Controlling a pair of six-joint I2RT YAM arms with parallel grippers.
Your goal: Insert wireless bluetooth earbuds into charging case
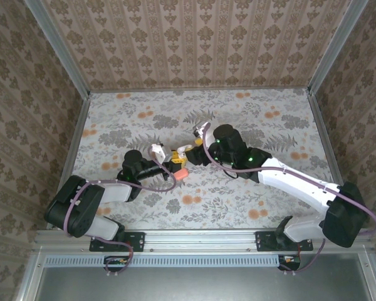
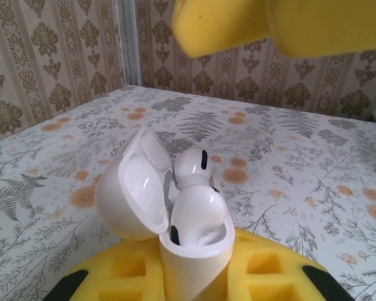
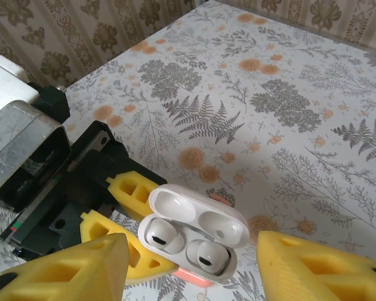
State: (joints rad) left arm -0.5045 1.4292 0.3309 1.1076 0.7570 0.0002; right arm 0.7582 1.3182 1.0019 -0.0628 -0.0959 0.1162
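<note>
At mid-bench (image 2: 288,163) we note left hand (image 2: 197,279) grasping the open charging case (image 2: 194,257), both earbuds (image 2: 194,166) seated, right hand (image 2: 250,34) released close above.

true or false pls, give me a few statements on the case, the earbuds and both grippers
1. The lid of the charging case is open. True.
2. Only one of the earbuds is in the case. False: both sit in their sockets.
3. The left gripper is shut on the case. True.
4. The right gripper is clamped on the lid. False: its fingers stand apart on either side of the case, touching nothing.
</note>
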